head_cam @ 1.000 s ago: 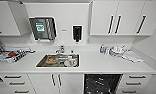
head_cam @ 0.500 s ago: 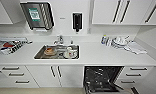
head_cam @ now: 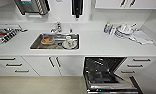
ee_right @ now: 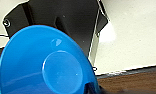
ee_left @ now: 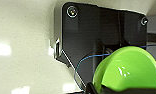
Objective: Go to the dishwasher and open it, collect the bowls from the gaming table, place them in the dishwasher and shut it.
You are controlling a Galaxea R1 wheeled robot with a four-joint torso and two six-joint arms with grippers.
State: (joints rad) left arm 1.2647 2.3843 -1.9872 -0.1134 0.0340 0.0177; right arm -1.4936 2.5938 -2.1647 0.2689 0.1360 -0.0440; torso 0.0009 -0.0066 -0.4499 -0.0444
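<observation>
Closer now than 0.5 s ago, the head camera has advanced on the counter, so the open dishwasher sits larger at the lower right, door down, dark racks showing. At the wrists, the left gripper is clamped on a green bowl and the right gripper on a blue bowl — both bowls tilted. Beyond, a sink holds dishes in the white counter.
</observation>
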